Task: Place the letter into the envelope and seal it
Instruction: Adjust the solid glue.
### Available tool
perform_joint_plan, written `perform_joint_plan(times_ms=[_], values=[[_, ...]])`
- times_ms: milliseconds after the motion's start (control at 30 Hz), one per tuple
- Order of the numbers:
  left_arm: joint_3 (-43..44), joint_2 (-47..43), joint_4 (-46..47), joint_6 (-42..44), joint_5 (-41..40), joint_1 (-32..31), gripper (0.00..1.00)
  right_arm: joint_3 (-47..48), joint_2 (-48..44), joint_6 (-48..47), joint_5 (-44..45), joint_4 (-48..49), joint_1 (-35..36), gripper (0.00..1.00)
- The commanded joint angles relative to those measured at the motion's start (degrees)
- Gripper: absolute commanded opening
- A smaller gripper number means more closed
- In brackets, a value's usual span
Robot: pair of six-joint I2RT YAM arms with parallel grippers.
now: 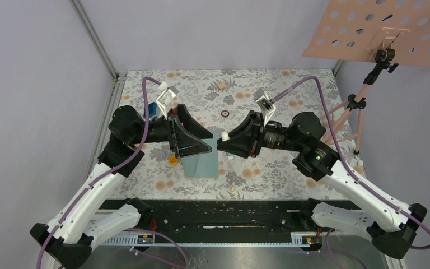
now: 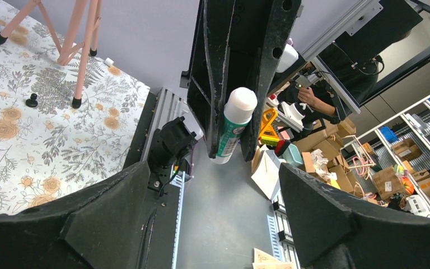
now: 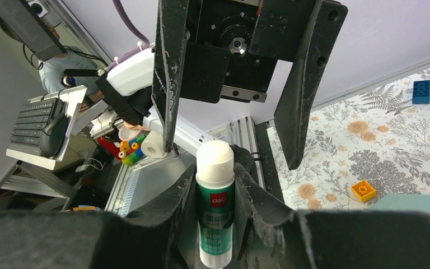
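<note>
- Mostly, the envelope (image 1: pixel 202 166) is in view: it lies flat on the table (image 1: pixel 291 168), on the arm-base side of the glue stick (image 1: pixel 224 136), and the left gripper (image 1: pixel 211 142) hides its upper part.
- I cannot make out the letter in any view.
- In the top view the glue stick is only a small pale spot, so the grip is hard to read there.
- The two arms reach toward each other, wrists level, and their grippers meet tip to tip at the glue stick.
- The right gripper (image 3: pixel 215 190) is clamped on the body of the glue stick, which has a white cap and a green label.
- The left gripper stands with its jaws wide apart, both fingertips just short of the cap, not touching it.
- The left wrist view shows the glue stick (image 2: pixel 232 126) between the right gripper's fingers (image 2: pixel 218 84); its own fingers (image 2: pixel 106 218) are far apart in the foreground.
- The right wrist view shows the label and, past the glue stick, an orange block (image 3: pixel 364 190) just beside a corner of the envelope (image 3: pixel 420 202).
</note>
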Motion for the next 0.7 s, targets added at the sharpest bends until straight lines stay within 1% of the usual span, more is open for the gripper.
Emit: perform_joint_plan(times_ms=[0, 67, 100, 167, 233, 333, 400, 500, 667], values=[[0.79, -0.89, 4.02, -0.33, -0.13, 0.26, 0.88, 0.11, -1.78, 0.45, 3.73, 2.69, -0.43, 0.00], [-0.26, -1.42, 3.89, -0.19, -1.10, 0.26, 0.88, -1.04, -2.99, 0.92, 8.45, 3.47, -0.44, 0.00], [-0.73, -1.44, 4.16, -0.53, -1.35, 0.30, 0.88, -1.09, -3.09, 1.14, 9.18, 3.83, -0.46, 0.00], [-1.72, -1.28, 7.03, -2.90, -0.61, 0.22, 0.90, -0.72, -2.91, 2.06, 10.65, 4.42, -0.45, 0.00], [-2.96, -1.08, 10.65, -5.53, -0.08, 0.11, 0.90, -1.15, -3.00, 3.82, 14.66, 4.85, -0.45, 0.00], [-4.47, -0.88, 12.78, -6.86, -1.89, -0.65, 0.90, -4.06, -3.29, 8.20, 19.32, 11.10, -0.44, 0.00], [-5.47, -0.69, 15.21, -8.34, -3.93, -1.90, 0.90, -5.15, -2.39, 11.23, 20.02, 14.45, -0.31, 0.00], [-7.24, 0.39, 21.82, -12.06, -6.82, -3.70, 0.87, -5.28, -0.51, 12.64, 20.20, 16.38, 0.27, 0.00], [-6.43, 3.09, 23.98, -12.74, -8.44, -4.89, 0.84, -5.10, 1.53, 14.03, 19.30, 19.09, 0.94, 0.00]])
